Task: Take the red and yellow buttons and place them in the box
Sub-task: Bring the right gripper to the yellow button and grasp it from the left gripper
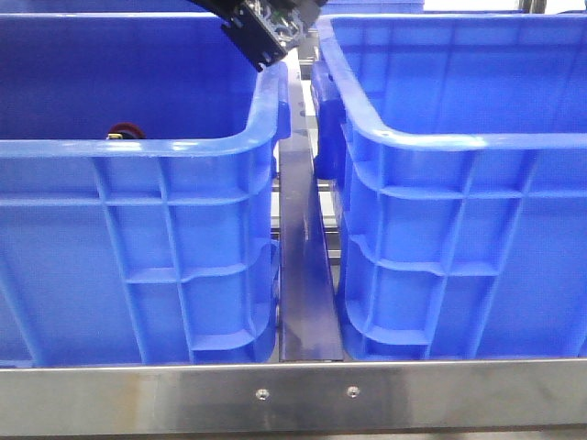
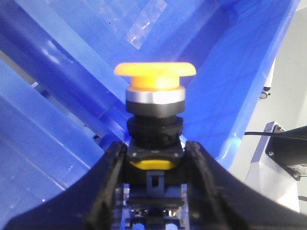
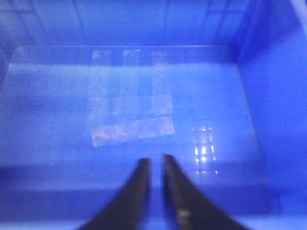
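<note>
The yellow button [image 2: 154, 72] stands upright between my left gripper's [image 2: 154, 152] black fingers, which are shut on its black body, above a blue crate [image 2: 225, 57]. In the front view a black part of an arm [image 1: 261, 32] hangs over the gap between the two crates. The dark red button [image 1: 126, 131] just peeks over the near rim of the left crate [image 1: 138, 220], lying inside it. My right gripper [image 3: 156, 164] hovers high above a blue crate over its bare floor [image 3: 216, 105], fingers nearly together with nothing between them.
The right crate [image 1: 459, 229] stands beside the left one, with a narrow metal rail [image 1: 303, 266] between them. A steel bar [image 1: 293, 394] runs along the front edge. Clear tape strips [image 3: 132, 115] are stuck on the crate floor.
</note>
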`<state>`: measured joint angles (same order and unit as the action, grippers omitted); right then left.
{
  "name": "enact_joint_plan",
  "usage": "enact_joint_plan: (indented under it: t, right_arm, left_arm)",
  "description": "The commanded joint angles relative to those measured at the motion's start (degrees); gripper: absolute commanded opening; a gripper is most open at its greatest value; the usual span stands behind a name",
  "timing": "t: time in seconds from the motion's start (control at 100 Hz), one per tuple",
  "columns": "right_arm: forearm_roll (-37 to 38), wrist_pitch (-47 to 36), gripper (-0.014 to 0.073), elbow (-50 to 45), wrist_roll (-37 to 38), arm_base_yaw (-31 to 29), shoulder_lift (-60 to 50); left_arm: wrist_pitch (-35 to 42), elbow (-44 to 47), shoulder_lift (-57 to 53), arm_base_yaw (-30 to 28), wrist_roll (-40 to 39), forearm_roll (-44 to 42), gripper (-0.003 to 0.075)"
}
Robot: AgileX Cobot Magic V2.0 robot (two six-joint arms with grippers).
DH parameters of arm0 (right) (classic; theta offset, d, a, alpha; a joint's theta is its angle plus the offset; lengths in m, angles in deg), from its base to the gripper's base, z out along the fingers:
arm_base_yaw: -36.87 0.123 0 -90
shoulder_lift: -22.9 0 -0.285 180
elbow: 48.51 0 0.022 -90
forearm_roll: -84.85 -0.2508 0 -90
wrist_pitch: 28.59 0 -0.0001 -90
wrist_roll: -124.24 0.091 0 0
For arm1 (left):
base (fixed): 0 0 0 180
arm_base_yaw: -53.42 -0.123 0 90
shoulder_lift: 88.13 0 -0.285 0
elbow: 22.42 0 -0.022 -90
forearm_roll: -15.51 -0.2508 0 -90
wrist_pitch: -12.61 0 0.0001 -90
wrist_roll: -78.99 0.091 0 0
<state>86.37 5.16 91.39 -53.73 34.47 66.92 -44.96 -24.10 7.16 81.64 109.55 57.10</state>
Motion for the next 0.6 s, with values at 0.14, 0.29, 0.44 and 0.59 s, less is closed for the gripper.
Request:
enact_joint_plan:
  t: [0.14, 0.29, 0.44, 0.59]
  right_arm:
    - [-7.70, -0.53, 0.0553, 8.89, -0.24, -0.16, 10.28]
    - [-16.47, 2.04, 0.0506, 10.99, -0.72, 0.05, 15.79]
    - [-29.66, 2.58, 0.0485, 11.88, -8.23, 1.62, 18.59]
    - [-48.63, 5.74, 0.0485, 13.59, -17.22, 3.26, 21.35]
  left_arm:
    - [1.52, -1.54, -1.92, 0.44, 0.20, 3.44, 0.0021]
    - [1.52, -1.54, -1.92, 0.44, 0.20, 3.44, 0.0021]
    - [1.52, -1.54, -1.92, 0.44, 0.20, 3.44, 0.0021]
    - [1.52, -1.54, -1.92, 0.44, 0.20, 3.44, 0.0021]
